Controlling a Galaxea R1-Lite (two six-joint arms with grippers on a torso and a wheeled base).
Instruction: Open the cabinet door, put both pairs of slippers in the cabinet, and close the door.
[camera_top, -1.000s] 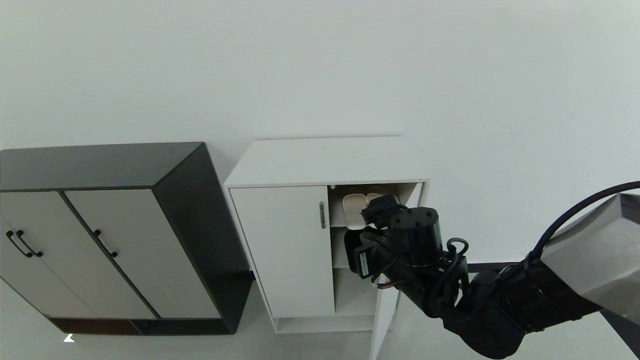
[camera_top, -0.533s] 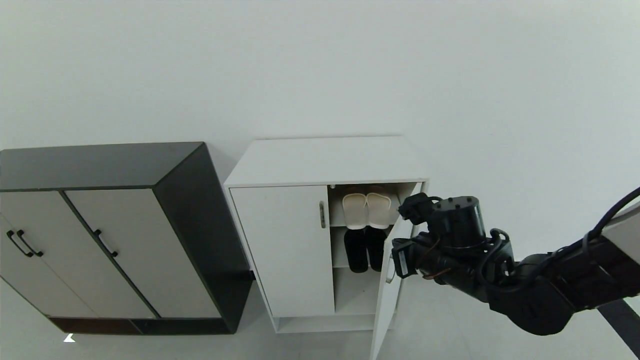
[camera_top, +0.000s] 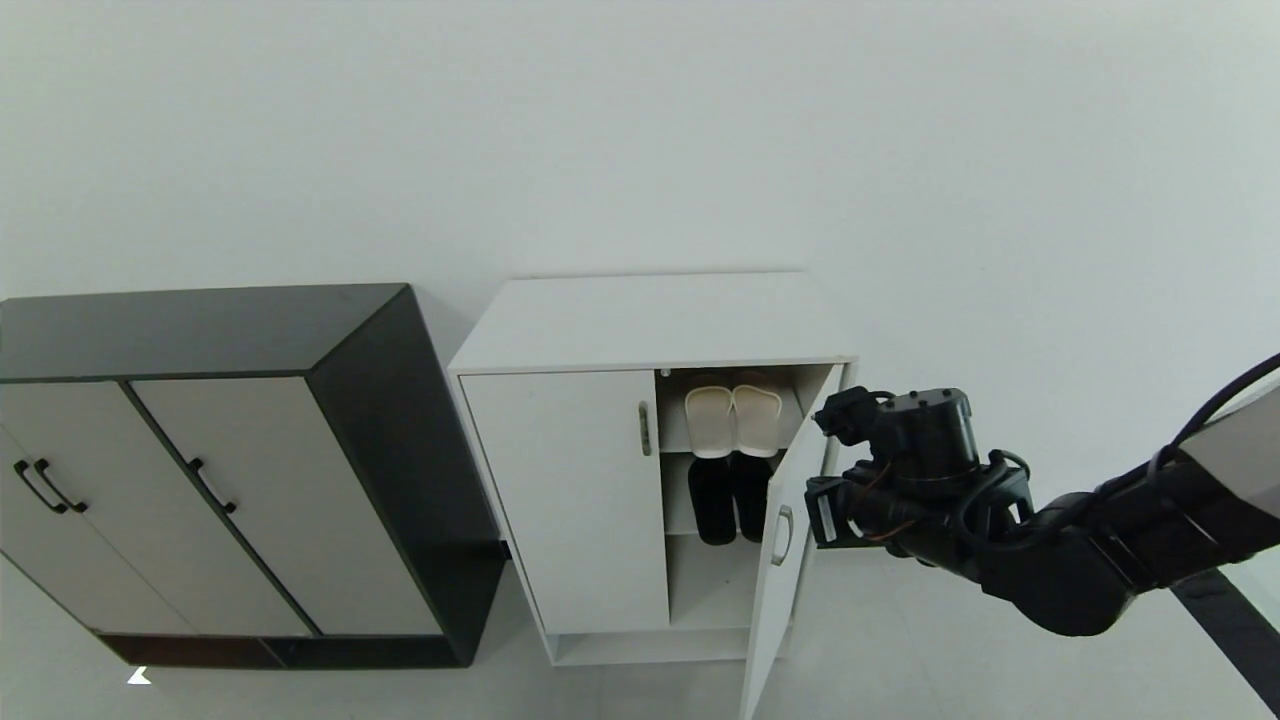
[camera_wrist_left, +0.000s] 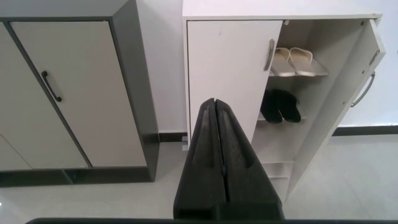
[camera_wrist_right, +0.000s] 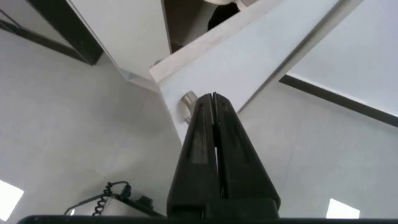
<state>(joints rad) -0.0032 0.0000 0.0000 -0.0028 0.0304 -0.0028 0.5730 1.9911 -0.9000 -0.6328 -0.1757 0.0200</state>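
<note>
Currently: both slipper pairs shelved, right door not yet shut

Wall (camera_top: 640, 130) is plain white and the floor (camera_top: 900, 650) is pale grey. The dark cabinet (camera_top: 380, 450), with three pale doors, stands on the left against the wall. The white cabinet (camera_top: 650, 320) sits just right of it, with a narrow gap between them in the left wrist view. Its left door (camera_top: 565, 500) is shut. Its right door (camera_top: 780, 610) is hinged on the cabinet's right edge and swung out toward the near side, with its outer face turned right.

Inside the open right half, the white slippers (camera_top: 733, 420) lie side by side on the top shelf. The black slippers (camera_top: 730, 498) lie side by side on the shelf directly below. Both pairs are inside the cabinet, left of the open door.

The right arm comes in from the right. The right gripper (camera_top: 828, 418) is at the outer face of the right door, high up near its top corner and above the handle (camera_top: 782, 535). Its fingers are pressed together with nothing between them. In the right wrist view the fingertips line up just beside one end of the handle. I cannot tell whether they actually touch the panel, because the fingers hide the contact spot.

The left gripper (camera_wrist_left: 216, 102) hangs on the near side, well apart from both cabinets, pointing toward the white cabinet's left door. Its fingers are flat against each other and hold nothing.
</note>
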